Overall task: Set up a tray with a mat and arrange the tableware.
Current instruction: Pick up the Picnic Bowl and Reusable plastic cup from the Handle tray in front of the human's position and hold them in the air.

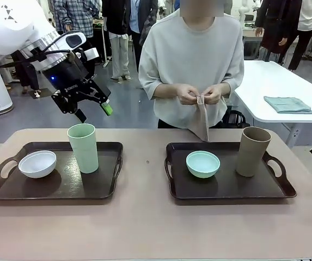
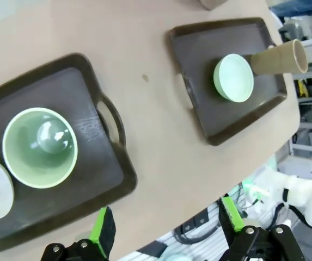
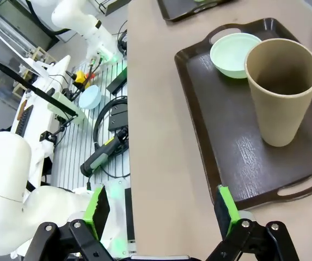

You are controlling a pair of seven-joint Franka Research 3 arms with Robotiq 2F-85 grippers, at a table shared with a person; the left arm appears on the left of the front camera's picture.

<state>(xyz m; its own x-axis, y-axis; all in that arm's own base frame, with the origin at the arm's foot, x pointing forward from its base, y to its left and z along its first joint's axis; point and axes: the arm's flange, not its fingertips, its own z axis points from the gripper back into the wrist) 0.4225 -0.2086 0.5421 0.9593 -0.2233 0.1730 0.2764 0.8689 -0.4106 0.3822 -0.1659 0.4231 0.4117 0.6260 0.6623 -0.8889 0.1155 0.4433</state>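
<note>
A dark tray [image 1: 112,174] on the left carries a white bowl [image 1: 37,163] and a pale green cup [image 1: 83,148]. My left gripper [image 1: 94,112] hovers open just above that cup; in the left wrist view [image 2: 166,223] the cup [image 2: 40,147] lies above and to the left of its fingers. On the right tray [image 1: 229,190] stand a mint green bowl [image 1: 203,164] and a brown cup [image 1: 252,151]. The person at the far side holds a beige mat [image 1: 201,117] in both hands. My right gripper [image 3: 161,209] is open off the table's edge, near the brown cup [image 3: 282,89].
A folded teal cloth [image 1: 289,104] lies on a white table at the back right. Bare tabletop runs between the two trays and along the front. Cables and tools [image 3: 106,147] are on a white ribbed panel beside the table's near edge.
</note>
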